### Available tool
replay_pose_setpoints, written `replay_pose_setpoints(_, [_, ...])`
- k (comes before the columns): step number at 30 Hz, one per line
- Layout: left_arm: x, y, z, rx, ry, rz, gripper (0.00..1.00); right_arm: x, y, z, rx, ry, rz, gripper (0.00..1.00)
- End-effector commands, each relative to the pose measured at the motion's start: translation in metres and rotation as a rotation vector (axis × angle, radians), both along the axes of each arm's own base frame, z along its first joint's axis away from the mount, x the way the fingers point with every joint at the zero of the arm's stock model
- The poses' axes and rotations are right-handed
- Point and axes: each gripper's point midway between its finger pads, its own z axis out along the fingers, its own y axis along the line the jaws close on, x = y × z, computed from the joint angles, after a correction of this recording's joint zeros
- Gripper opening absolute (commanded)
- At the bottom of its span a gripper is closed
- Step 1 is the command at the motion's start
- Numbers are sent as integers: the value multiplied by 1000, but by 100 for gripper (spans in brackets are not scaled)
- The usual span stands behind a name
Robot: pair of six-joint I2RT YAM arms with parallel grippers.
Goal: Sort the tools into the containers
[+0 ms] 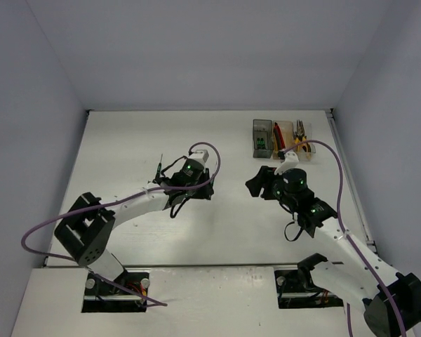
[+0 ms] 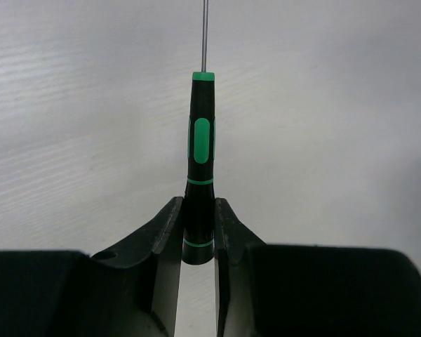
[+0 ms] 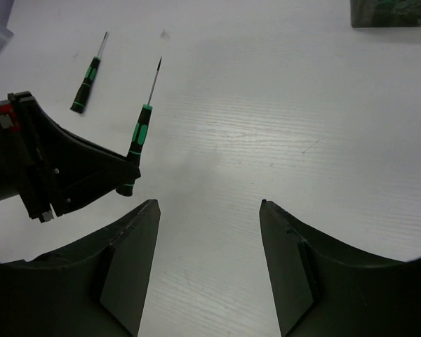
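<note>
- The left gripper [image 2: 198, 210] pinches a black-green screwdriver [image 2: 200, 151] by the butt of its handle. The shaft points straight away from the wrist, and it is hard to tell whether the tip has left the table [image 2: 337, 105].
- The right gripper [image 3: 209, 205] hovers nearby, facing it, jaws spread and holding nothing.
- A second screwdriver [image 3: 86, 76] lies loose on the table, well to the left of the held one.
- Three containers stand side by side at the far right: a smoky grey bin [image 1: 262, 122], an amber bin [image 1: 285, 124] and a clear bin [image 1: 311, 140] with pliers [image 1: 299, 130] inside.
- The step in hand looks like the pick-up of a screwdriver.
- Next comes a lift and a long carry rightward to the grey bin (green handles seem to show there), or a pass to the open right claw.
- The end-on grip may let the tool swing.
</note>
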Motion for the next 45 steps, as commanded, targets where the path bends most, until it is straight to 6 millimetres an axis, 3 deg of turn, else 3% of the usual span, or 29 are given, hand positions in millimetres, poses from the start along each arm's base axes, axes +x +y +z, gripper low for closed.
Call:
replay_pose_setpoints(1, [-2,-44,96,-248,-238,-155,0,11,27,56,148,-118,78,56])
replay_pose_setpoints(4, [-11,-51,117,-297,-288,-193,0,12,38,62,198,-126,119,56])
replay_pose_setpoints(11, [-22,-61,132,-340,-309,-236,0,14,52,74,260,-152,166,56])
replay_pose_setpoints(25, [-36,-81,141,-361,-320,-284,0,25,69,63,287,-129,194,52])
replay_pose_setpoints(31, [-32,-83,140,-355,-320,-273,0,26,70,56,281,-112,190,31])
replay_pose_setpoints(37, [-24,-83,147,-348,-348,-251,0,31,72,45,261,-86,190,1])
replay_pose_setpoints(38, [-23,-83,148,-345,-352,-252,2,32,72,45,255,-90,187,0])
replay_pose_setpoints(43, [-14,-74,141,-294,-358,-215,54,53,62,51,185,-117,136,0])
replay_pose_setpoints(45, [-11,-60,130,-217,-325,-172,67,69,49,47,107,-118,90,0])
